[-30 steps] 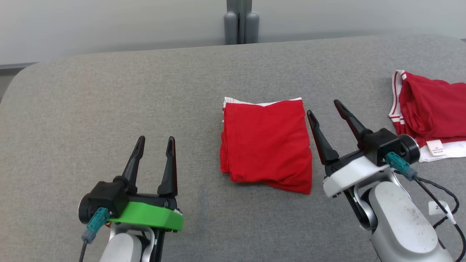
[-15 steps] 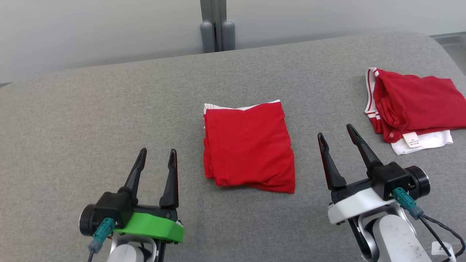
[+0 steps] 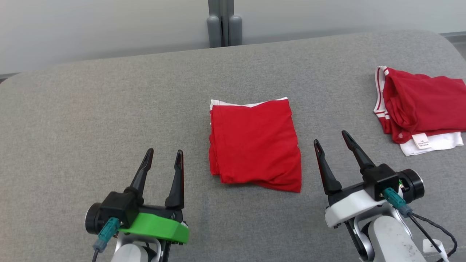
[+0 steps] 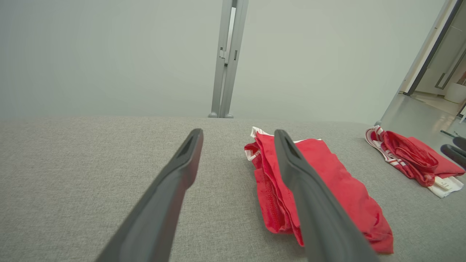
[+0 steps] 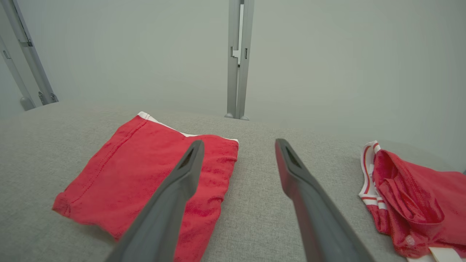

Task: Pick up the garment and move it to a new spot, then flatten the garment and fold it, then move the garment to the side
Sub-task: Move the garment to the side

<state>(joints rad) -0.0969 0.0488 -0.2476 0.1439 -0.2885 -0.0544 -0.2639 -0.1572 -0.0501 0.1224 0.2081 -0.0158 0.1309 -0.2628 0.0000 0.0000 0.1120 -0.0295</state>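
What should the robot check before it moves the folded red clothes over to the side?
1. Folded red garment lies flat on the grey padded table: ok.
2. Left claw open and empty: ok.
3. Right claw open and empty: ok.
4. A claw gripping the folded garment: not ok, both sit apart from it.
5. Second red garment, far right, is out of the claws' way: ok.
6. Folds will hold when lifted: cannot tell.
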